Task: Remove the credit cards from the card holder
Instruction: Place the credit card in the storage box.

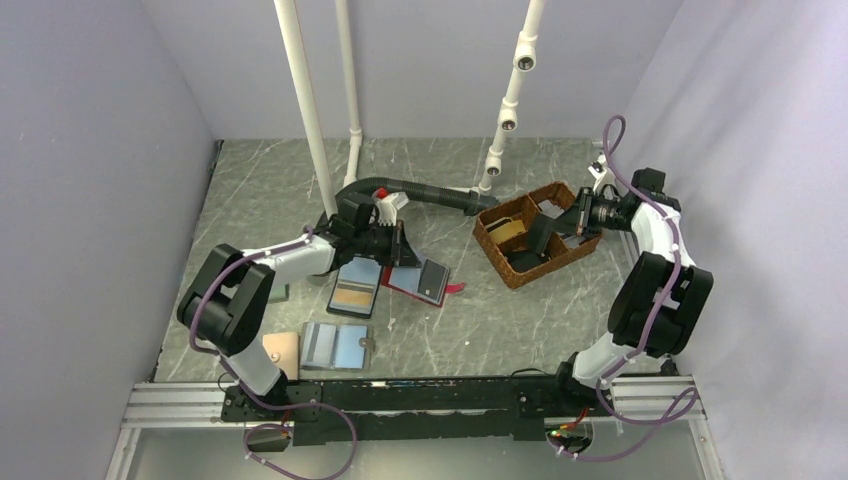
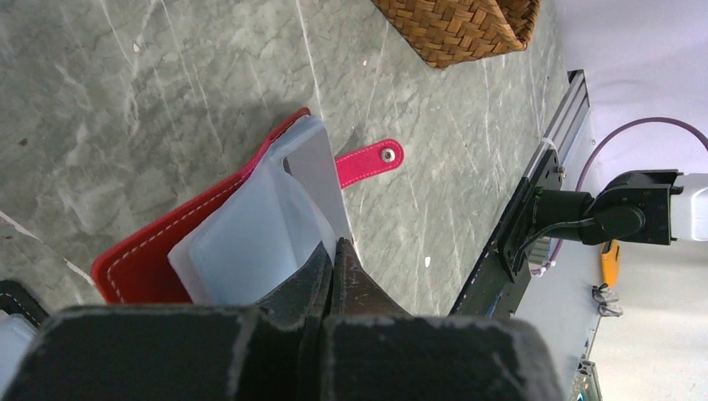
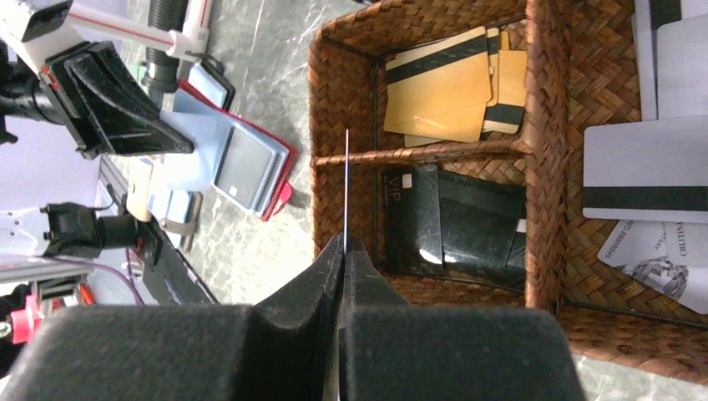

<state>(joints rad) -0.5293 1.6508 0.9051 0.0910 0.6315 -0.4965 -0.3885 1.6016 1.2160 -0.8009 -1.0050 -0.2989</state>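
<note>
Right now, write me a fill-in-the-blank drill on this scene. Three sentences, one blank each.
1. The right gripper pinches a thin card, seen edge-on, above the woven ___.
2. The card marked VIP is ___ in colour.
3. The left gripper is shut on the sleeve of the ___ holder.

Missing words: basket; black; red.
</note>
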